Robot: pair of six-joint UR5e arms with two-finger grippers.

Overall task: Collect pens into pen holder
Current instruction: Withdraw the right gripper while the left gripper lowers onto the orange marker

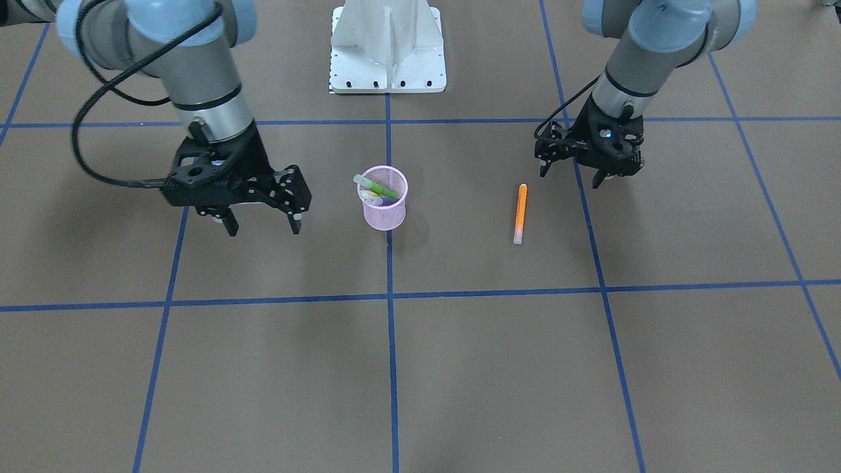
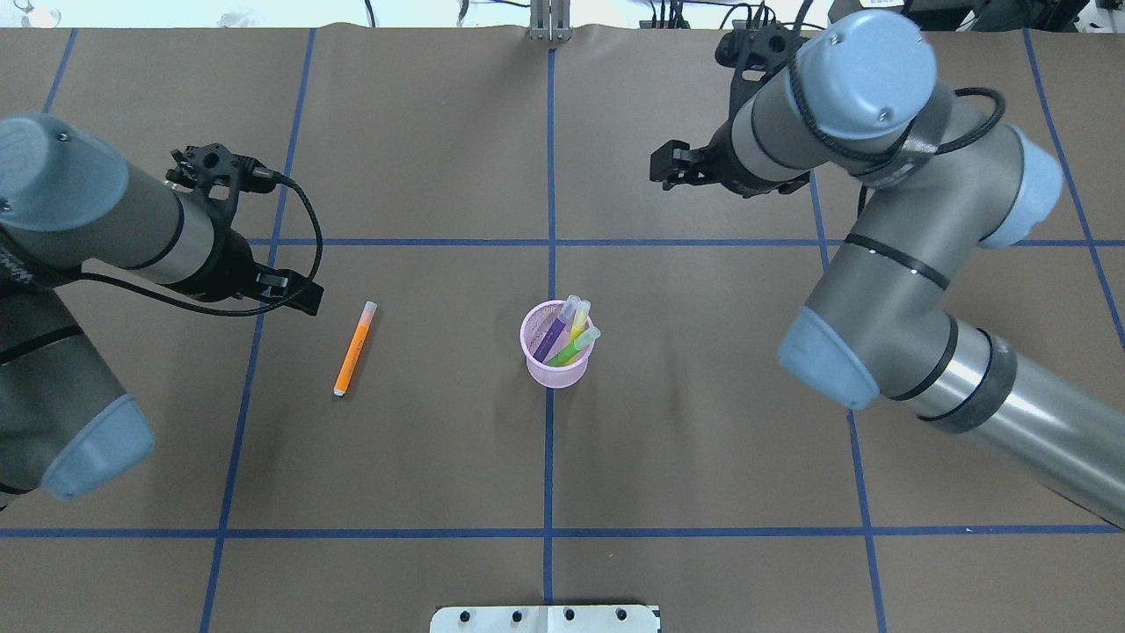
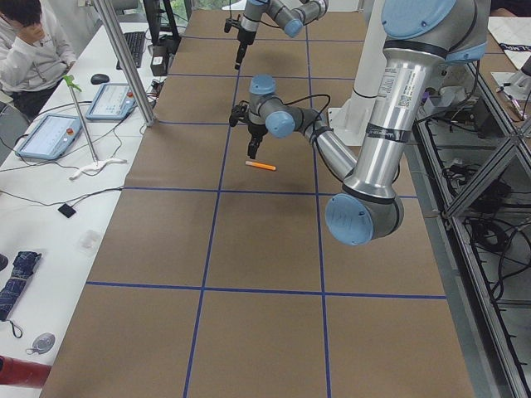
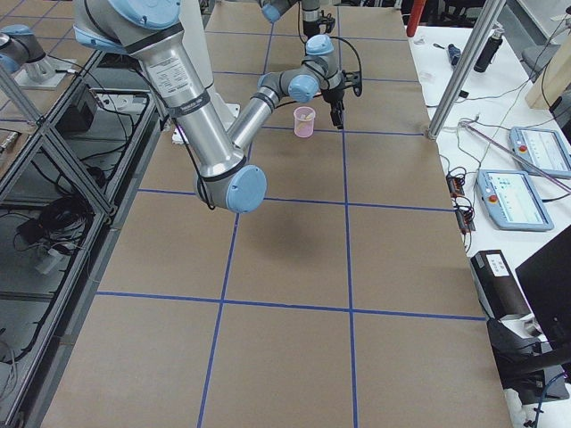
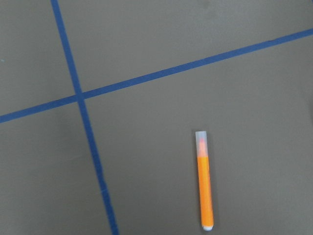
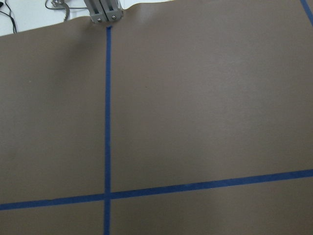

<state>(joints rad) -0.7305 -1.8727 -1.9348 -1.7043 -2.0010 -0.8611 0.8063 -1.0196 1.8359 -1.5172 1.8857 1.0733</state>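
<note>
The pink mesh pen holder [image 1: 385, 215] stands upright at the table's middle on a blue tape line; it also shows in the overhead view [image 2: 551, 374]. A purple pen [image 2: 556, 332], a yellow pen [image 2: 577, 320] and a green pen [image 2: 573, 350] stand inside it, cap ends up. An orange pen [image 1: 520, 213] lies flat on the table, also seen in the overhead view [image 2: 354, 348] and the left wrist view [image 5: 205, 181]. My left gripper [image 1: 570, 179] is open and empty, hovering just beside the orange pen. My right gripper [image 1: 263, 230] is open and empty, beside the holder.
The white robot base plate [image 1: 387, 59] sits behind the holder. Blue tape lines [image 1: 391, 341] grid the brown table. Operators' desks with tablets [image 3: 50, 133] run along the table's far edge.
</note>
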